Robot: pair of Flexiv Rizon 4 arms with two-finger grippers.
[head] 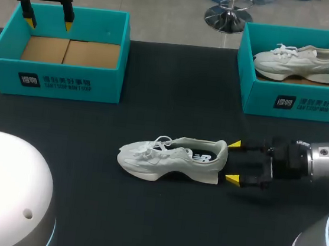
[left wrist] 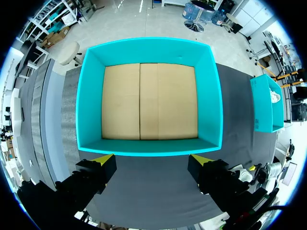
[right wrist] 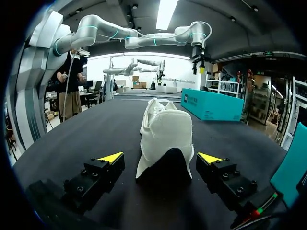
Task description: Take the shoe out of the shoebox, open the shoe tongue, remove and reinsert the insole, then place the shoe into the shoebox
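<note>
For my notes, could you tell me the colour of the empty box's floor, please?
Tan cardboard floor, best seen in the left wrist view.

White shoe [head: 172,157], teal shoebox [head: 59,52]

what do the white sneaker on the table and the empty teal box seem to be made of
White sneaker: probably a matte textile or suede-like upper, going by its soft, unshiny surface and laces; the thick sole looks like foam or rubber.
Empty teal shoebox: likely cardboard, with matte teal print on the walls and a bare brown floor with a flap seam.
</note>
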